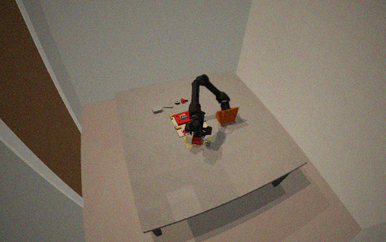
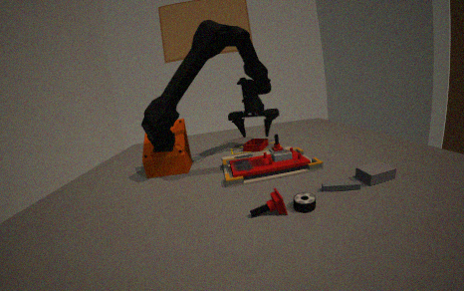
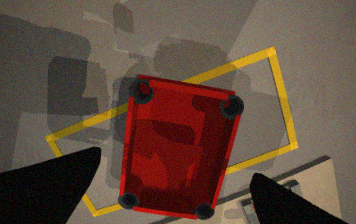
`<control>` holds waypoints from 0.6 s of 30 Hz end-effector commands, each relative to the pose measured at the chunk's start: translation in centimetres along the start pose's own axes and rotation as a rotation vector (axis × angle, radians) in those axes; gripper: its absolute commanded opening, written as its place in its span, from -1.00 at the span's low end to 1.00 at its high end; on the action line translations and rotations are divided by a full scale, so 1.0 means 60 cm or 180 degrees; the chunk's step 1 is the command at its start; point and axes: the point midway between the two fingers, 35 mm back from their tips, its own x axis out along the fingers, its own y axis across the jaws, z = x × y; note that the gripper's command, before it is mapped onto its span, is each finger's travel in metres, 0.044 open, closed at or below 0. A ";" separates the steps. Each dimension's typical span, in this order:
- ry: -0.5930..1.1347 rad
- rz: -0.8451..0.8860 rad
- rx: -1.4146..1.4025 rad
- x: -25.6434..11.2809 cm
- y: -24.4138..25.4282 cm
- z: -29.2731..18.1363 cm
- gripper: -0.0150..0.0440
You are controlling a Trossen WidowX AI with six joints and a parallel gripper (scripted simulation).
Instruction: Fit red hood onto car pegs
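The red hood [image 1: 197, 141] [image 2: 256, 145] [image 3: 170, 160] lies on the table, hollow side up, with dark round bosses at its corners. It lies across a yellow outline [image 3: 284, 105]. My gripper [image 2: 256, 136] [image 3: 177, 168] is open and empty above the hood, pointing down. In the wrist view its fingertips are on either side of the hood, nearer its lower end. The red chassis [image 1: 179, 120] [image 2: 249, 169] sits in the jig [image 2: 234, 179], with the grey engine block [image 2: 281, 155] on its deck. The pegs are too small to tell apart.
A red piece with an upright black stem [image 2: 277, 145] stands beside the chassis. Beyond the jig lie another red-and-black piece [image 2: 277, 201], a wheel [image 2: 304, 202], a thin grey bar [image 2: 341, 187] and a grey block [image 2: 375, 173]. The orange arm base [image 1: 228, 115] [image 2: 166, 159] stands at one side.
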 end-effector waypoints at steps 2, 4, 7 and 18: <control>0.0035 0.0006 -0.0025 0.012 0.001 -0.005 1.00; 0.0036 0.0006 -0.0024 0.014 0.001 -0.005 1.00; 0.0036 0.0006 -0.0024 0.014 0.001 -0.005 1.00; 0.0036 0.0006 -0.0024 0.020 0.001 -0.005 1.00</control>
